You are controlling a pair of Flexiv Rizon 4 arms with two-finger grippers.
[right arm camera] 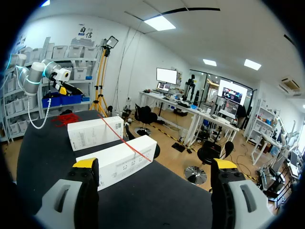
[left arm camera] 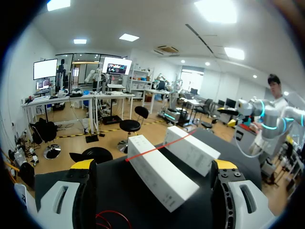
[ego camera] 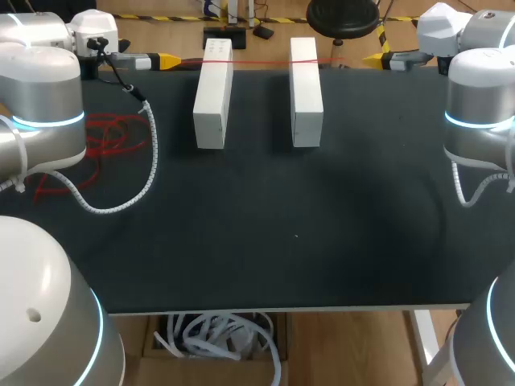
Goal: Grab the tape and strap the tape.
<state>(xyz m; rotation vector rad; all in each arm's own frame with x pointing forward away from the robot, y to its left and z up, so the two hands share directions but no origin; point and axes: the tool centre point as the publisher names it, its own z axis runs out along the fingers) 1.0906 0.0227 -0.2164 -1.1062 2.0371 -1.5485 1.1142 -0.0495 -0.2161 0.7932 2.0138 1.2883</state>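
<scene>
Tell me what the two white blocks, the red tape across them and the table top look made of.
Left block and right block: likely matte cardboard boxes, given sharp folded edges and faint print. Red tape: a thin strand, perhaps plastic or fabric; too fine to tell. Table top: black matte covering, perhaps felt or rubber; no glare.

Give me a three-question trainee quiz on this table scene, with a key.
1. True or false: the red tape runs across the far ends of the left box and the right box.
2. The loose red tangle lies nearest: A) the left arm; B) the right arm; C) the table's front edge.
3. Fill in: the left gripper and the right gripper are both ____ and hold nothing.
Key: 1 true; 2 A; 3 open.
</scene>
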